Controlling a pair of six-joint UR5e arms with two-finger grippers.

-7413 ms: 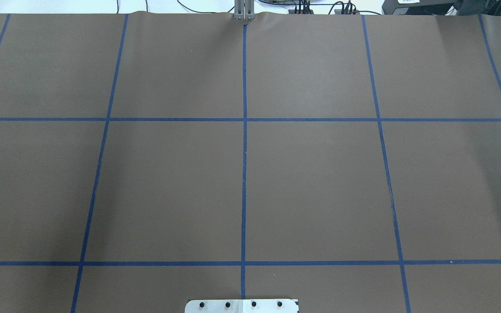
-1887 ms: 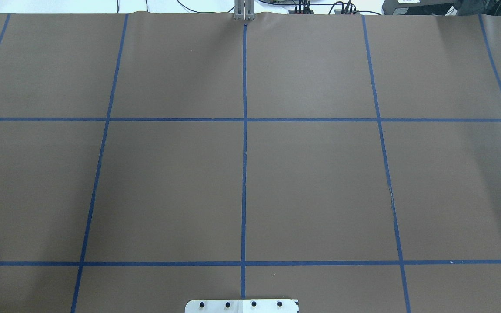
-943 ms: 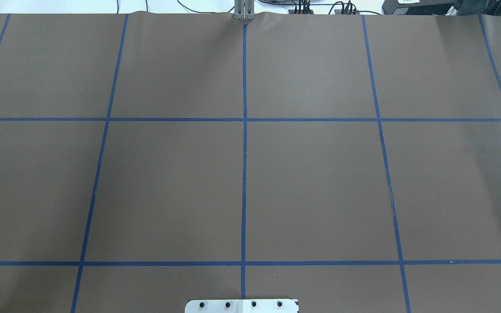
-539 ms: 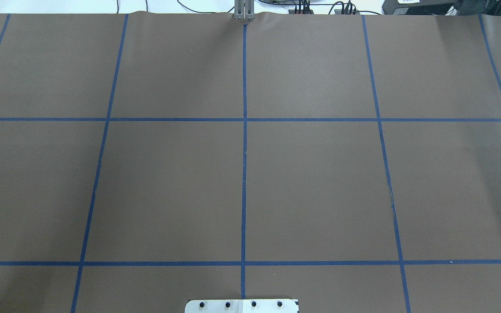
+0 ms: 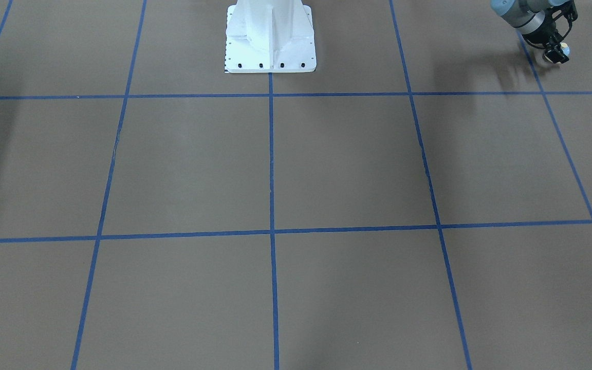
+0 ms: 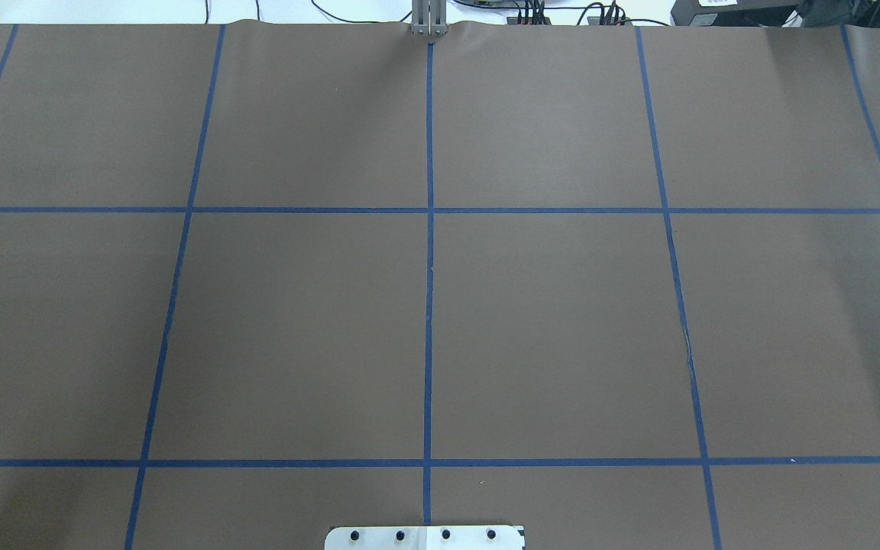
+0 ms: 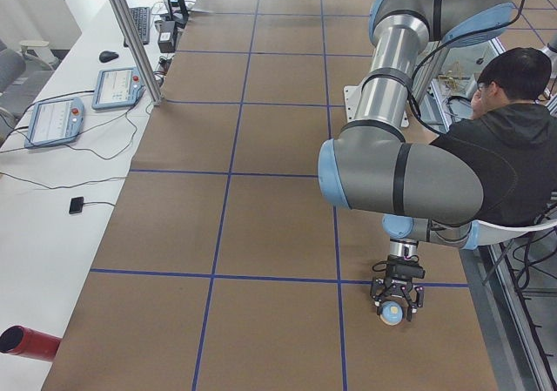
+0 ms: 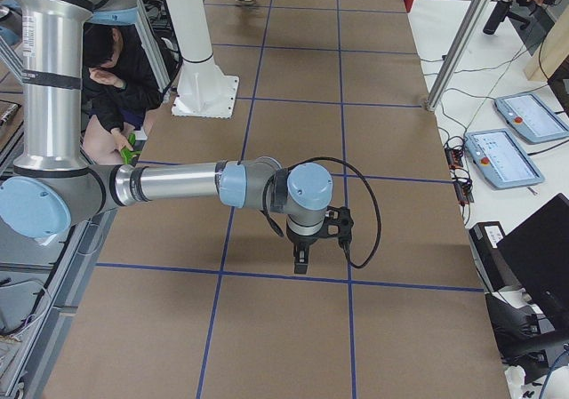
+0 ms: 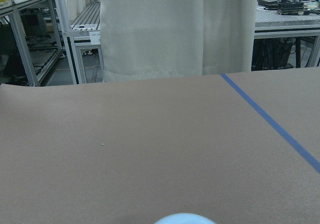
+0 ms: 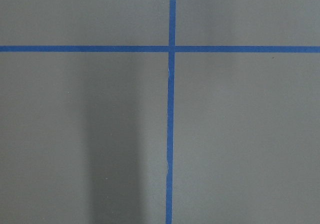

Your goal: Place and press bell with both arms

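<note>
Setting the bell down well means you keep it level and lower it flat onto the table where both arms reach. Left gripper is just starting to close on it, low over the robot-side left corner. Right gripper: open. Count: one bell, two grippers.

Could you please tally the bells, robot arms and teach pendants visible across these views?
bell: 1
robot arms: 2, left arm and right arm
teach pendants: 2, farther pendant and nearer pendant
total: 5
</note>
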